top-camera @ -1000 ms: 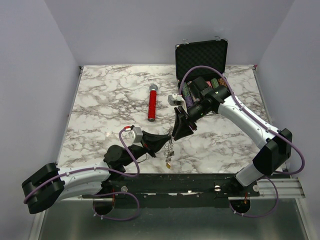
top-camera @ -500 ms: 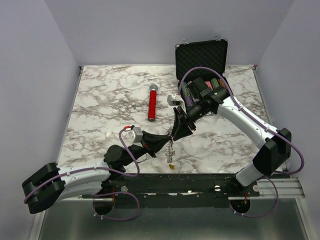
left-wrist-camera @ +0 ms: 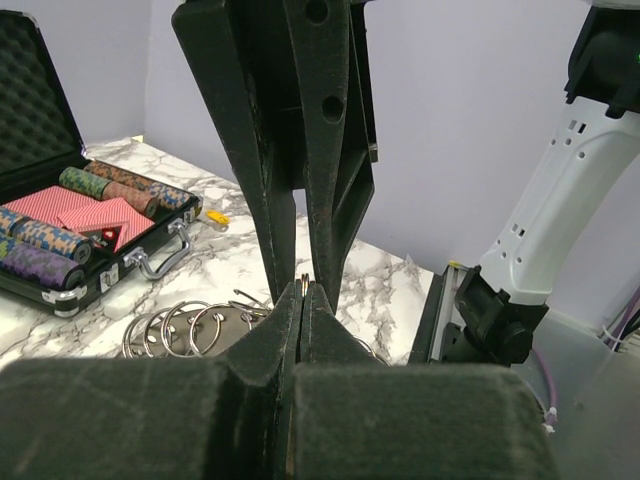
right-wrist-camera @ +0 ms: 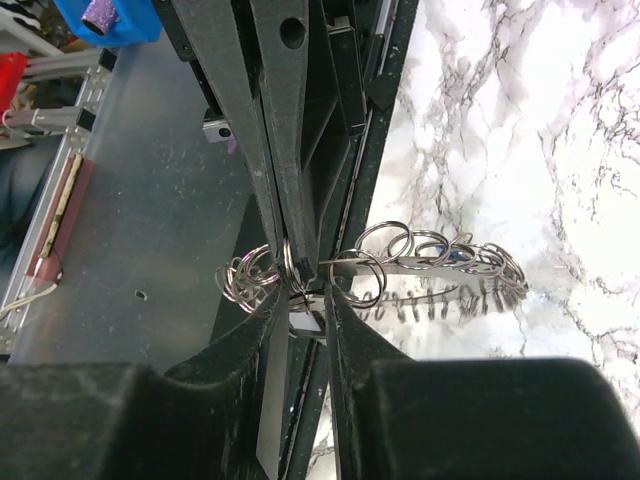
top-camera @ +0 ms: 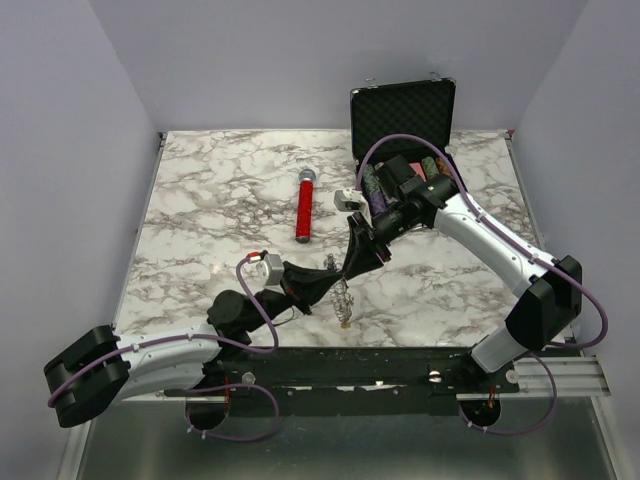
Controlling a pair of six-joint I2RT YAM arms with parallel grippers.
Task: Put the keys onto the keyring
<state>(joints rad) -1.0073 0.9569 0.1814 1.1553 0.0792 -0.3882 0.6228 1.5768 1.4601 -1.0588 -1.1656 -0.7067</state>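
Note:
The keyring (top-camera: 344, 300) is a chain of thin metal rings with a small yellow tag (top-camera: 345, 322), hanging just above the table near the front edge. My left gripper (top-camera: 332, 285) is shut on one of its rings (left-wrist-camera: 302, 283). In the right wrist view the rings (right-wrist-camera: 430, 255) stretch to the right, with a blue bit among them. My right gripper (top-camera: 352, 268) meets the left one tip to tip from above. Its jaws (right-wrist-camera: 305, 305) are partly open around a flat silver key (right-wrist-camera: 268, 400) right at the pinched ring. A black-headed key does not show.
A red-handled microphone (top-camera: 304, 205) lies at mid table. An open black case (top-camera: 405, 115) with poker chips and cards stands at the back right; it also shows in the left wrist view (left-wrist-camera: 60, 230).
The hanging chain and its yellow tag have shifted slightly right and up. Both grippers stay tip to tip with only small movement.

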